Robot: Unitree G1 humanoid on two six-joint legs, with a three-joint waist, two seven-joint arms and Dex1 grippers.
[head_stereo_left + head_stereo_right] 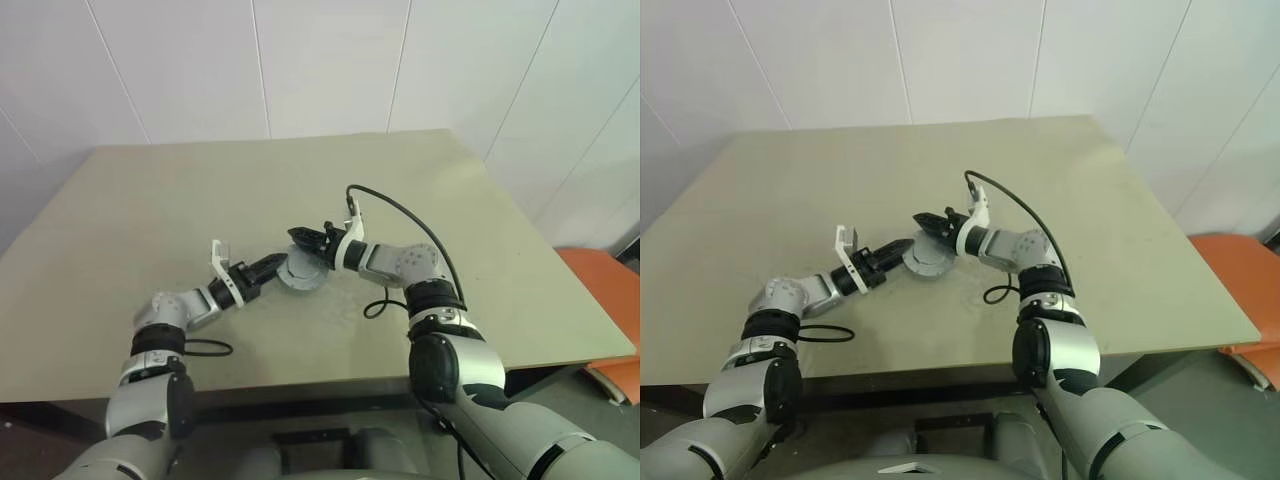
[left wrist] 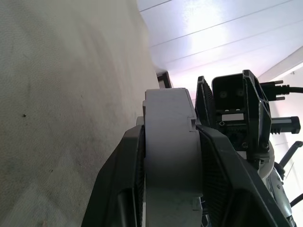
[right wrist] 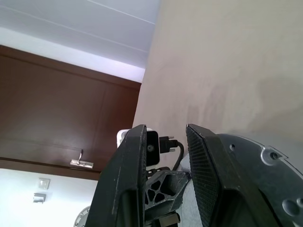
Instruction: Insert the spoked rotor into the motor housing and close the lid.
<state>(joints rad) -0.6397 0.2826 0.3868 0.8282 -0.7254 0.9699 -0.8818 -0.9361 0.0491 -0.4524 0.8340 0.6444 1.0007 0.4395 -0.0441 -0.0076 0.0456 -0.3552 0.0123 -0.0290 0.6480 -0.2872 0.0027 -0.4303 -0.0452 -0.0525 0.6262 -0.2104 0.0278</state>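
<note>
Left gripper (image 2: 170, 156) has its jaws clamped on the rim of the motor housing (image 1: 300, 270), squeezing the grey case edge-on between both fingers. Right gripper (image 1: 310, 240) sits right at the housing's far side, but I can't tell whether its jaws are gripping anything; there's a gap between the fingers in the right wrist view, and a grey disc with small holes lies right against one finger there.

Biggest thing first: the table (image 1: 150, 220), a plain beige top with the two arms meeting over its middle. Then the housing, held just above the table between the two grippers, well in from any edge. The spoked rotor isn't something I can pick out, so it may already be inside, and this looks like the lid-closing part to me.

To do this bit well, I'd keep the left grip steady and the case level, line the lid's rim up square with the case, and press evenly. Pushing on one side would likely tilt it and jam it.
</note>
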